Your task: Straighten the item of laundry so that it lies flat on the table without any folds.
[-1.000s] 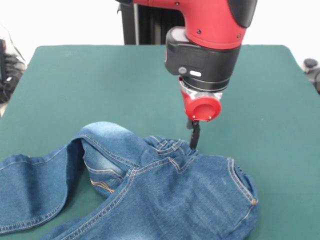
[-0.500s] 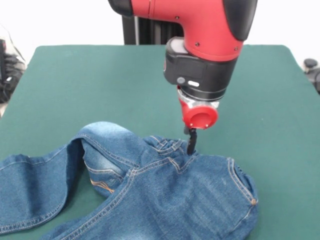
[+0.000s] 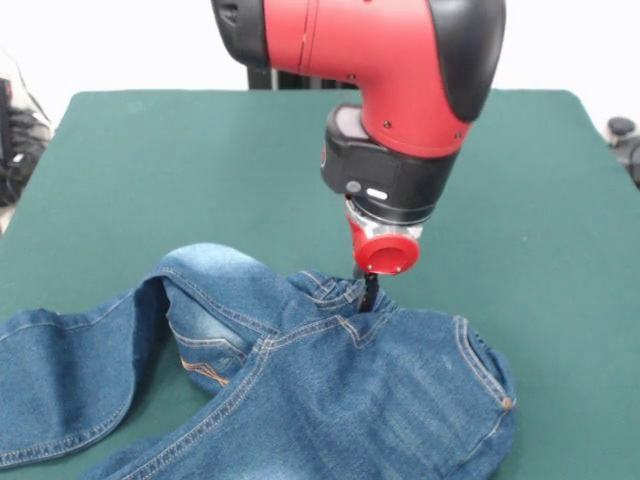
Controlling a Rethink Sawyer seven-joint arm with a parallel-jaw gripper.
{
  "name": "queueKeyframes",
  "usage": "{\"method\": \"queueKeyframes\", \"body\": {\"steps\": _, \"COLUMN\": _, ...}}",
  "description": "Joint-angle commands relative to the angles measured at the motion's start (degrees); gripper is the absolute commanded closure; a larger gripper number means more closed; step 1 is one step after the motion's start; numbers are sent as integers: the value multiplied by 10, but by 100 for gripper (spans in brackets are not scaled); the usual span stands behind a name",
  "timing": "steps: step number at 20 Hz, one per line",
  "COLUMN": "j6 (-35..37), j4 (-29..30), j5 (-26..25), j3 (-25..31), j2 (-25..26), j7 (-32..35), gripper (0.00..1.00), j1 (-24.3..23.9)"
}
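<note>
The item of laundry [image 3: 330,400], a small pair of blue denim jeans, lies crumpled at the near side of the green table [image 3: 180,170]. One leg runs off to the left and folds over itself in a hump, and the rest bunches toward the right. My gripper [image 3: 369,294] hangs straight down from the red and black arm. Its black tip presses into the raised seam fold at the jeans' far edge. The red wrist cap hides most of the gripper, so its state does not show.
Dark cables and gear [image 3: 15,130] sit off the table's left edge, and a black object [image 3: 622,130] sits off its right edge. The table's far half is bare green felt.
The arm has come down and shifted slightly left, and the gripper tip has sunk from just above the fold into it. The jeans have hardly moved.
</note>
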Motion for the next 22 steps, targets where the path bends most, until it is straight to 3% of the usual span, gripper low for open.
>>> {"method": "queueKeyframes", "body": {"steps": 1, "j6": 20, "j4": -9, "j5": -31, "j3": -5, "j2": 37, "j7": 144, "gripper": 0, "j1": 30}}
{"method": "queueKeyframes", "body": {"steps": 13, "j6": -15, "j4": -13, "j5": -16, "j3": 6, "j2": 55, "j7": 136, "gripper": 0, "j1": 24}}
{"method": "queueKeyframes", "body": {"steps": 14, "j6": -21, "j4": -10, "j5": -17, "j3": 13, "j2": 54, "j7": 127, "gripper": 100, "j1": 20}}
{"method": "queueKeyframes", "body": {"steps": 17, "j6": -40, "j4": -2, "j5": -3, "j3": 28, "j2": 50, "j7": 140, "gripper": 100, "j1": 11}}
{"method": "queueKeyframes", "body": {"steps": 19, "j6": -12, "j4": -5, "j5": -14, "j3": 29, "j2": 48, "j7": 108, "gripper": 100, "j1": 18}}
{"method": "queueKeyframes", "body": {"steps": 22, "j6": 11, "j4": 14, "j5": 0, "j3": 29, "j2": 39, "j7": 121, "gripper": 100, "j1": 14}}
